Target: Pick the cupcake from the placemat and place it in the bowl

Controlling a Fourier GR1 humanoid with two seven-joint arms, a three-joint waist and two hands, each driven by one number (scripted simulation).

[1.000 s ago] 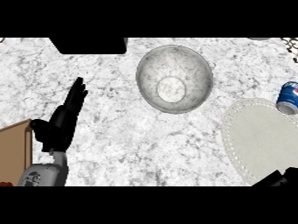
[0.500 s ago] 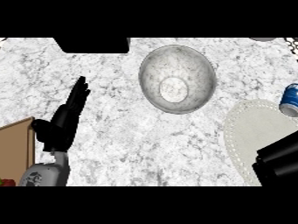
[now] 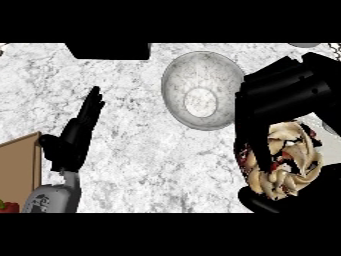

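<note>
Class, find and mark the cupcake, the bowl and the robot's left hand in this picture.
cupcake [image 3: 287,160], head view, on its cream frosting.
bowl [image 3: 200,90], head view, on its inner wall.
left hand [image 3: 77,131], head view, on its palm, fingers straight.

Bowl mid-counter, cupcake in right hand just right of it, left hand far left.

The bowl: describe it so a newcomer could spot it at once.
On the marbled grey counter, look toward the far edge, centre. The bowl is round, pale and speckled, just left of the black right hand holding the cupcake; it alone is an open, empty dish.
</note>
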